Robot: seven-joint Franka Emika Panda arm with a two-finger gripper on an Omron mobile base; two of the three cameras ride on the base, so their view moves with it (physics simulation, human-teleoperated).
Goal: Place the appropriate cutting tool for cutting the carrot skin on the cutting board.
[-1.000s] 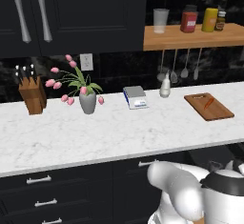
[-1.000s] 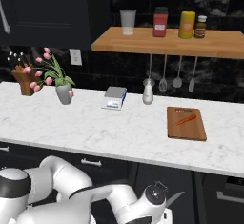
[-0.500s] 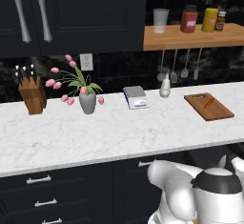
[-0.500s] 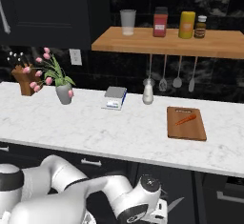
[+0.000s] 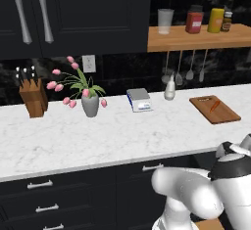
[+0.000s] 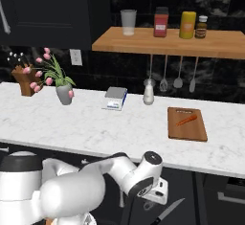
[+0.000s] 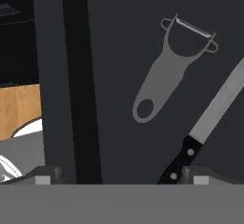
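- While the arm reaches low below the counter edge, the gripper (image 7: 119,175) looks down on a dark drawer floor, where a grey peeler (image 7: 169,66) lies well ahead of the fingertips (image 7: 47,174), clear of them.
- The claw's tips stand wide apart with nothing between them; a black-handled knife (image 7: 209,123) lies beside the peeler, its handle end near the right tip.
- From the right base view, the knife (image 6: 168,211) shows just below the hand, low in front of the cabinets.
- The cutting board (image 6: 187,128) rests on the white marble counter (image 6: 95,128) with the carrot (image 6: 186,119) on it.
- A knife block (image 5: 33,97), tulip vase (image 5: 89,104) and kitchen scale (image 5: 139,99) line the dark back wall to the left of a wooden shelf (image 5: 196,38).
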